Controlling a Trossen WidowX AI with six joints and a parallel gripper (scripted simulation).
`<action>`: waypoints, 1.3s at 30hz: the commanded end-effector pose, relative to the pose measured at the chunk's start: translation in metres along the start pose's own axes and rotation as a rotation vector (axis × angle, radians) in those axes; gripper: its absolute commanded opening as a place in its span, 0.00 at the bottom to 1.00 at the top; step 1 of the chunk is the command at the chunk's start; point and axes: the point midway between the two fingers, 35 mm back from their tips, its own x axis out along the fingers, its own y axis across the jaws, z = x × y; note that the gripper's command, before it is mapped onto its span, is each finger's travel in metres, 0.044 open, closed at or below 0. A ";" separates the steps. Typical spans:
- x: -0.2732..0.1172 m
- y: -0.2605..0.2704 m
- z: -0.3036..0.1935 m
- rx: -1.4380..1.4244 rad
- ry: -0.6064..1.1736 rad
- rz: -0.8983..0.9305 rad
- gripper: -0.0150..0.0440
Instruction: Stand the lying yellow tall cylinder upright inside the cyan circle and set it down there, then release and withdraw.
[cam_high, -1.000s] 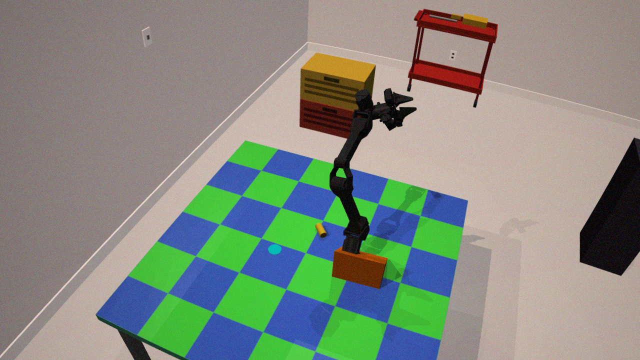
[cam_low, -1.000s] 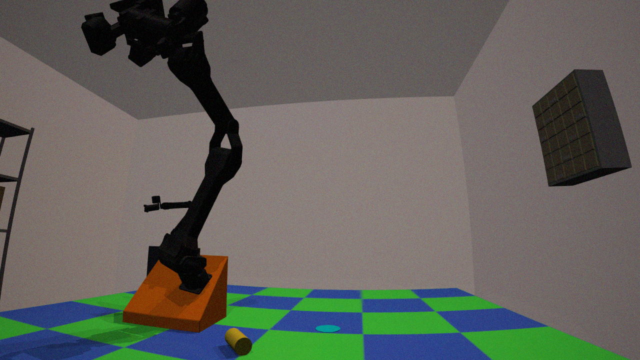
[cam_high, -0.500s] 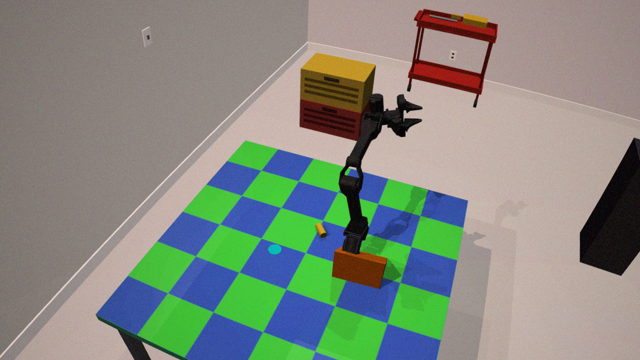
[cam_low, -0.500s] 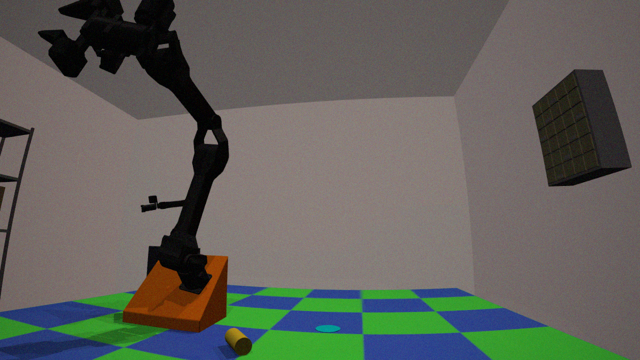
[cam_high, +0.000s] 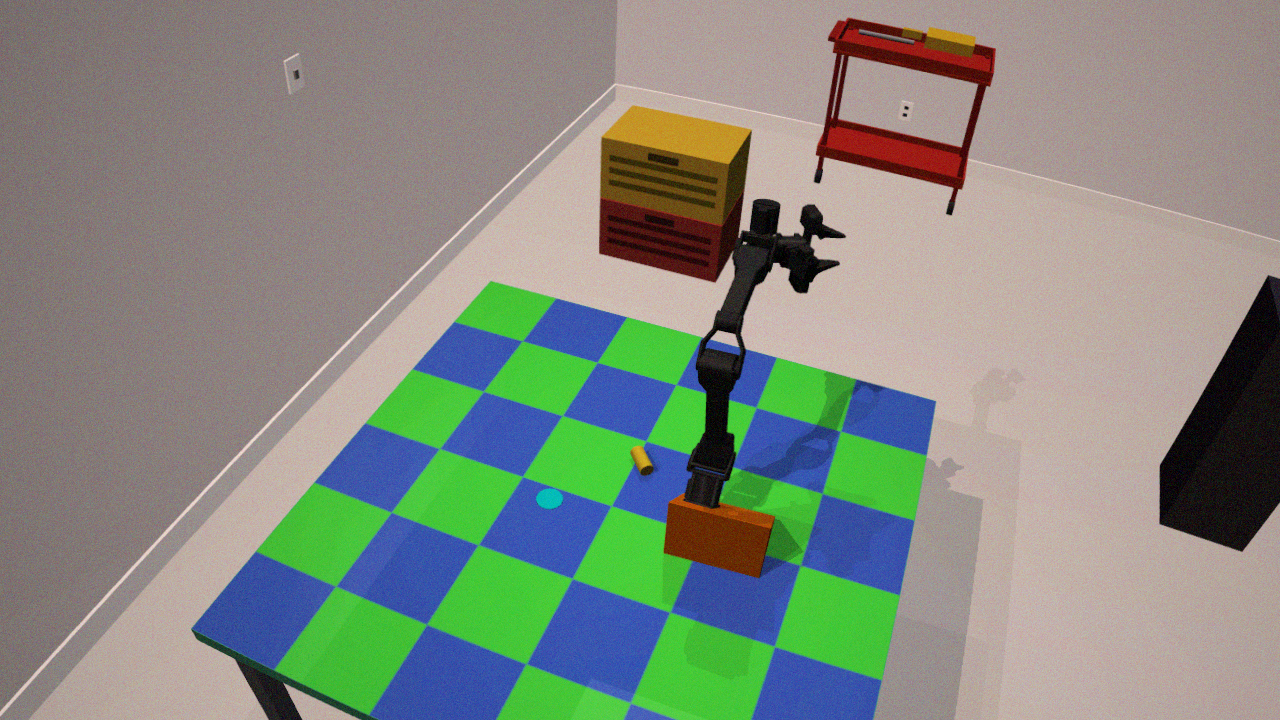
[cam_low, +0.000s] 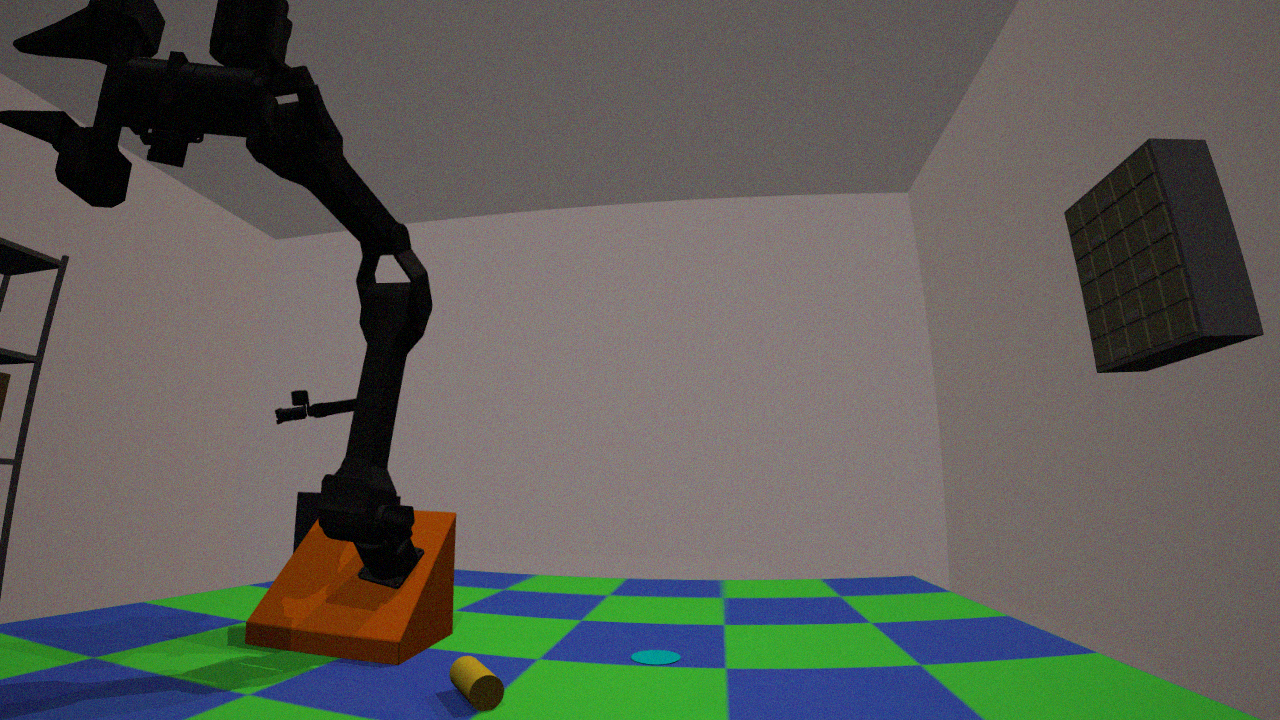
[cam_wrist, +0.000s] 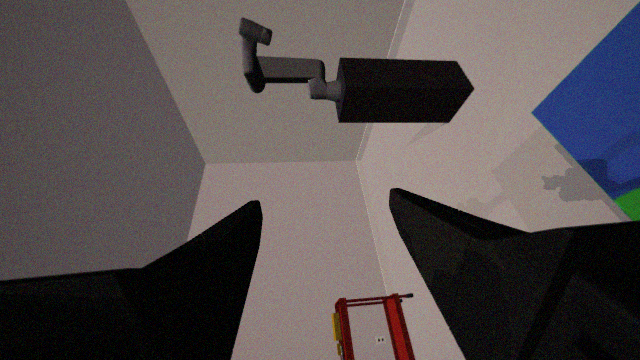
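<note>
Top view: your gripper (cam_high: 841, 249) (cam_low: 8, 79) (cam_wrist: 325, 203) stood wide, empty; you needed it lowered toward seven o'clock, squarely astride the cylinder (cam_high: 641, 460) (cam_low: 475, 682).

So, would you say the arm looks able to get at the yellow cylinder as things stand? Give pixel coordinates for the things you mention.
Probably yes: nothing visible blocks the yellow cylinder (cam_high: 641, 460) (cam_low: 476, 683), and the gripper (cam_high: 842, 249) (cam_low: 7, 80) (cam_wrist: 325, 203) is open, though raised away.

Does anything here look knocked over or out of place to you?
Just one thing: the yellow cylinder lies on its side on the checkered table, away from the cyan circle. It may look toppled, but standing it up there is the job ahead. I see no spill or damage.
</note>
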 end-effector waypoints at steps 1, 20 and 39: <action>0.004 -0.020 -0.012 -0.061 0.042 -0.053 0.78; -0.005 -0.113 -0.067 -0.347 0.292 -0.288 0.78; -0.054 -0.199 -0.109 -0.647 0.590 -0.457 0.78</action>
